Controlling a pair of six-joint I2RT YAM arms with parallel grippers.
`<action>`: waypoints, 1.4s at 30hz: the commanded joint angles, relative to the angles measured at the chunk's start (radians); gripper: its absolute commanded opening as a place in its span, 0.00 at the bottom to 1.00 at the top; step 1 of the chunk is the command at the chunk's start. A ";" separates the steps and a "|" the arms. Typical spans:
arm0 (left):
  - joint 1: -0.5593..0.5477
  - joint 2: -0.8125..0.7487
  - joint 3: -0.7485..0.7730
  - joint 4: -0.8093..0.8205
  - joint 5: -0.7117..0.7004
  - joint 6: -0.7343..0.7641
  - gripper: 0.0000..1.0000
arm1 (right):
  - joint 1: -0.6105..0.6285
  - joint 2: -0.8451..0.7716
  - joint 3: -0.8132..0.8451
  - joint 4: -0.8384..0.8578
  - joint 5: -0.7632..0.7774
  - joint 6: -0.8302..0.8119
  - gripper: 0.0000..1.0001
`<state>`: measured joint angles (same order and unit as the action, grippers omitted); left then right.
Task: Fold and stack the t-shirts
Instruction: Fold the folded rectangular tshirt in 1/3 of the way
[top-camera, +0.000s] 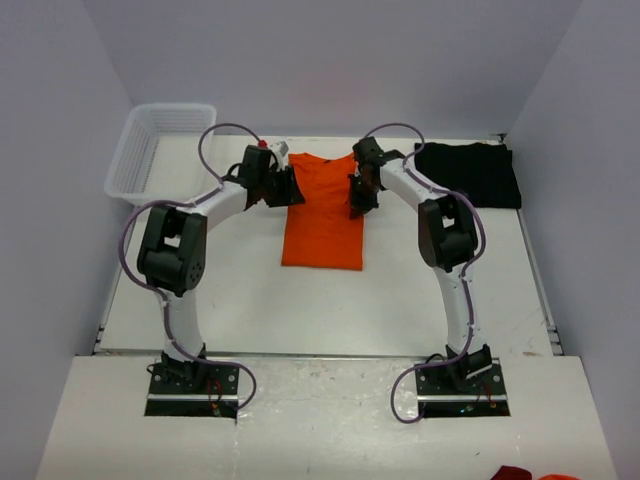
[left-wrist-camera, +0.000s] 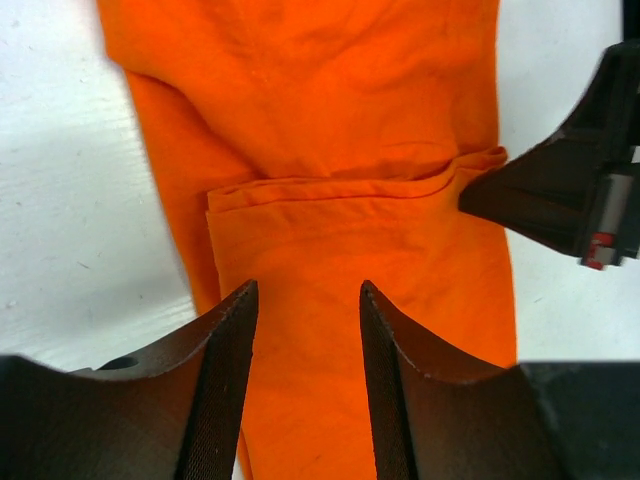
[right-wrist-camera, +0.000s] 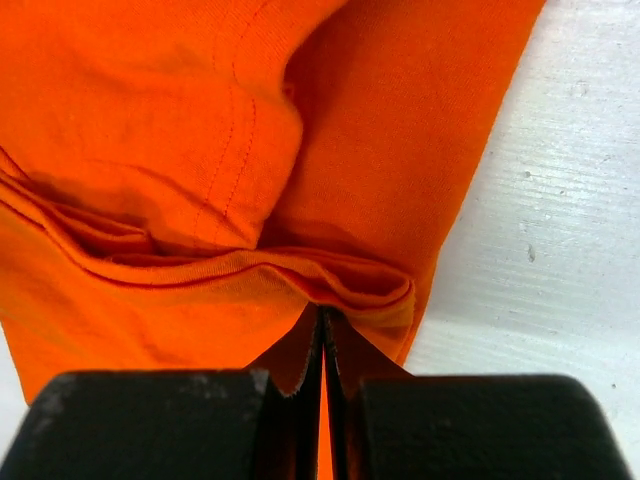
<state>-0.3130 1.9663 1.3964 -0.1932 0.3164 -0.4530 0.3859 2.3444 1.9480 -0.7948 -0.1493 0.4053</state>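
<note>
Right gripper (right-wrist-camera: 322, 312), fingers pressed together, pinches the doubled edge of a fold at the right side of the orange t-shirt (right-wrist-camera: 150, 120); the cloth bunches into a raised ridge at the fingertips. Left gripper (left-wrist-camera: 305, 290), fingers spread, is over the opposite side of the same shirt and grips nothing; orange cloth lies flat below the gap between the fingers. In the overhead view, the two grippers face each other across the shirt's far half. The orange t-shirt lies as a narrow lengthwise strip at the middle of the white table (top-camera: 250, 300), with its near end square. Farther back, the black t-shirt (top-camera: 470, 172) lies in a flat heap at the table's far right corner. A white mesh basket (top-camera: 125, 165) stands at the far left corner.
</note>
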 joint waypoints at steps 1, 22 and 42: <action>-0.003 0.061 0.007 0.041 0.018 -0.006 0.46 | 0.002 0.036 0.083 -0.079 0.043 0.035 0.00; 0.043 0.011 -0.040 0.026 -0.091 0.050 0.45 | -0.039 -0.080 0.054 -0.037 0.134 -0.063 0.01; 0.041 -0.520 -0.634 0.222 0.124 -0.144 0.52 | -0.033 -0.856 -1.040 0.497 -0.277 0.156 0.56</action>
<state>-0.2760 1.5070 0.8276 -0.1162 0.3225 -0.5426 0.3531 1.5505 0.9707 -0.4545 -0.3073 0.4866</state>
